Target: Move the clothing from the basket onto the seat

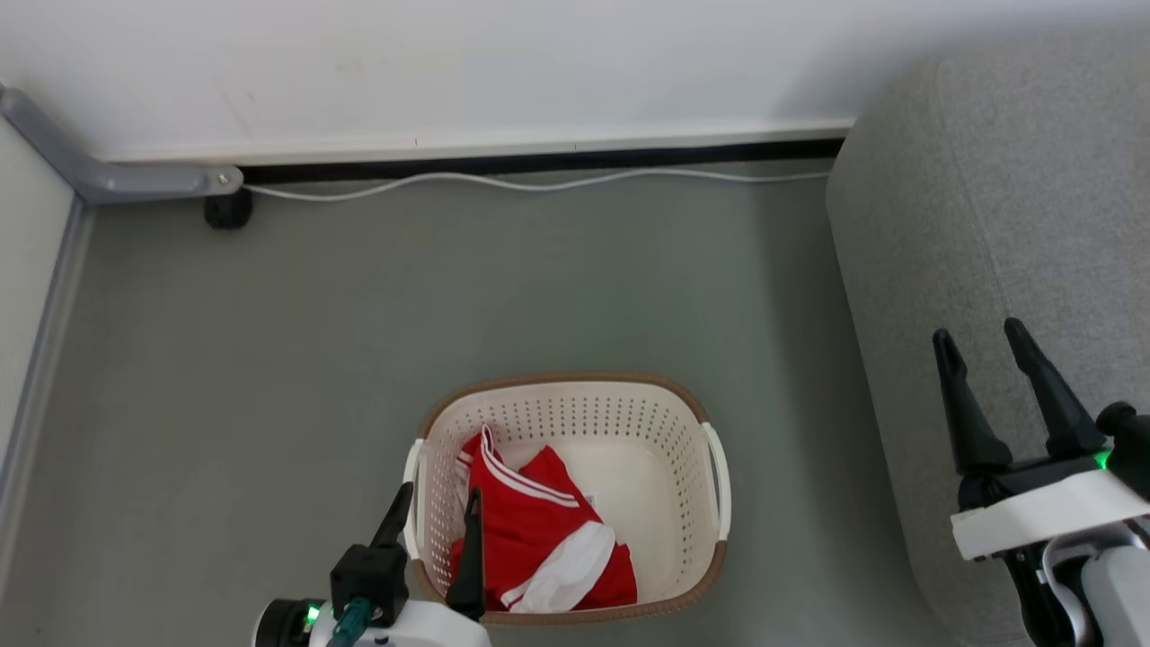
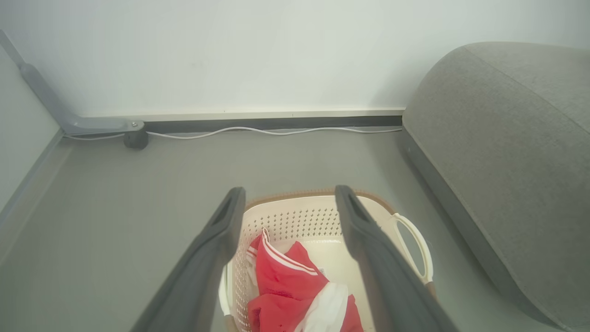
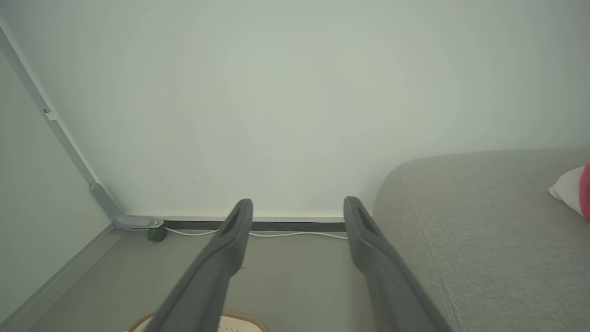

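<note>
Far left you've got a grey frame bar at the wall base, with a black foot under its end. A white cable runs from there along the skirting toward the seat.

Your left pincer is at the bottom, left of centre, fingers apart and holding nothing. In the head view one finger crosses the left rim of the basket and the other lies over the red fabric. You can't tell from that view whether it touches. In the left wrist view the left pincer is spread wide, framing the basket from above.

The basket stands upright on the grey floor, near the seat but apart from it. The clothing is inside it, bunched against the left and near sides. It's red with white stripes and a white panel, and the right part of the basket bottom is bare. The left wrist view has the same heap.

Your right pincer is at the lower right, fingers apart and empty, over the seat's near edge.

In the right wrist view the right pincer is spread, with the seat to its right. A white-and-pink soft thing lies on the seat at the frame edge, too cropped to identify.
</note>
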Controlling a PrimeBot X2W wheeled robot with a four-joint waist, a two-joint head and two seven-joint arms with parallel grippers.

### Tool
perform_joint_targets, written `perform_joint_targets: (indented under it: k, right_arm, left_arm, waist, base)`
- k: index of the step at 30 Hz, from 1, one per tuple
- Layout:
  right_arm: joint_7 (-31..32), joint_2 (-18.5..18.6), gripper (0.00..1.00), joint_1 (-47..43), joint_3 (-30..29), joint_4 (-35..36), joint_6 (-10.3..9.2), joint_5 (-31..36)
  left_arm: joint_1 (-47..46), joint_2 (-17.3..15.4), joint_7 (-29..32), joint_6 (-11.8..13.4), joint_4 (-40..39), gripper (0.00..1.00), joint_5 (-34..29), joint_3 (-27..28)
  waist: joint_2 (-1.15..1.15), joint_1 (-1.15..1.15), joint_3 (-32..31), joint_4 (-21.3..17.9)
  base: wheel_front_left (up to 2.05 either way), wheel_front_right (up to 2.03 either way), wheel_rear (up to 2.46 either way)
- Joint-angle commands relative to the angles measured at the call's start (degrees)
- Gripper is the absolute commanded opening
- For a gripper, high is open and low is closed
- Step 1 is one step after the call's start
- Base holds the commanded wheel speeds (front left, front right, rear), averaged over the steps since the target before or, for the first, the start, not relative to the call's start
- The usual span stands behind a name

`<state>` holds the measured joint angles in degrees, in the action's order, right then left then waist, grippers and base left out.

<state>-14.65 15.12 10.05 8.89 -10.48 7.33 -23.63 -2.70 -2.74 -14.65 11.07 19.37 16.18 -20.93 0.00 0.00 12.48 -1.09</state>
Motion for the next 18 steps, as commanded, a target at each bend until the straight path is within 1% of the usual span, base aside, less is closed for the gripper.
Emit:
perform_joint_targets:
  k: [1, 10, 18]
  right_arm:
    - [-0.35, 1.32, 1.0, 1.35, 1.1, 1.85, 0.16, -0.45]
    - [-0.35, 4.47, 1.0, 6.82, 2.07, 5.19, 0.16, -2.95]
    - [-0.35, 6.88, 1.0, 11.12, 2.74, 8.21, 0.16, -4.39]
  left_arm:
    - [-2.48, -0.14, -0.35, 0.57, -0.82, 1.0, 0.26, 1.32]
    - [-12.67, -0.14, -0.35, 2.0, 6.59, 1.0, 3.64, -6.53]
    - [-22.67, -0.14, -0.35, 2.73, 14.16, 1.0, 8.97, -13.06]
  waist:
    - [0.0, 0.0, 3.24, -0.88]
    - [0.0, 0.0, 13.55, -2.16]
    - [0.0, 0.0, 22.4, -3.08]
  base:
    - [0.0, 0.0, 0.0]
    - [0.0, 0.0, 0.0]
    - [0.0, 0.0, 0.0]
